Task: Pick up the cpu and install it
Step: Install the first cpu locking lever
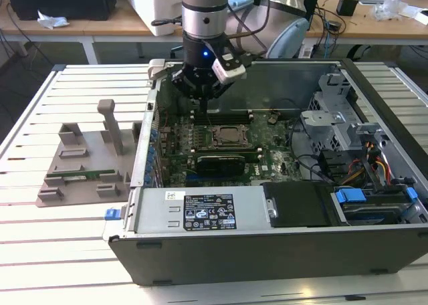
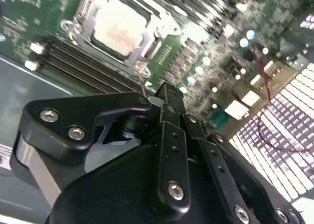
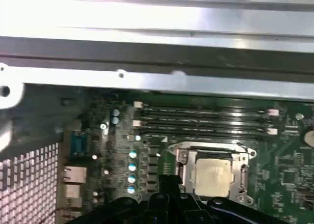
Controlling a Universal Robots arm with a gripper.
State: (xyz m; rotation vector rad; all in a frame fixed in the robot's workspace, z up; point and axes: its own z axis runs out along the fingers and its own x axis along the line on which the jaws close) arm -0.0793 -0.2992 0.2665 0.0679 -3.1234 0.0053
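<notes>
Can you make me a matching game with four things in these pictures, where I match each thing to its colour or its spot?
Things:
1. cpu
2. hand
3. grey holder block
4. memory stick

Colour or spot:
A. long, narrow and green, lying on the holder block
B. silvery square sitting in the socket on the green board
C. on the slatted table, outside the computer case
D. black, hanging over the board inside the case

Pairs: 1-B, 2-D, 3-C, 4-A

A pale slatted table (image 1: 40, 104) stands before wooden desks (image 1: 120, 25) cluttered with cables and boxes
</notes>
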